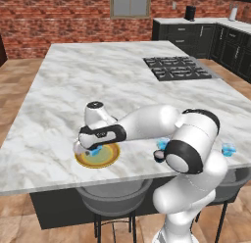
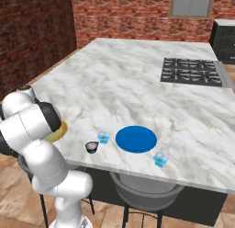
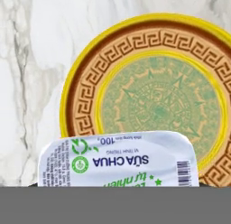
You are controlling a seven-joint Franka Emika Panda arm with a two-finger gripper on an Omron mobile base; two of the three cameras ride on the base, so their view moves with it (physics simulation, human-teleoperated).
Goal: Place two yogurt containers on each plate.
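Your fingers (image 1: 94,150) were closed on a pale blue yogurt cup (image 3: 118,159), held above the yellow-rimmed plate (image 3: 149,94). Hand view gave you the cup's white foil lid, printed, and beyond the fingers the plate's key-pattern brown band and green centre. Right base view showed the flat blue plate (image 2: 136,139), two translucent cups (image 2: 103,137) (image 2: 160,159) and a dark cup (image 2: 92,147) on the marble counter (image 2: 137,84).

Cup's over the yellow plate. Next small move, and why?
Probably lower straight down, then release. The gripper is shut on a pale blue yogurt cup above the yellow-rimmed plate, which has nothing else on it. The hand view shows the plate's green centre just beyond the cup.
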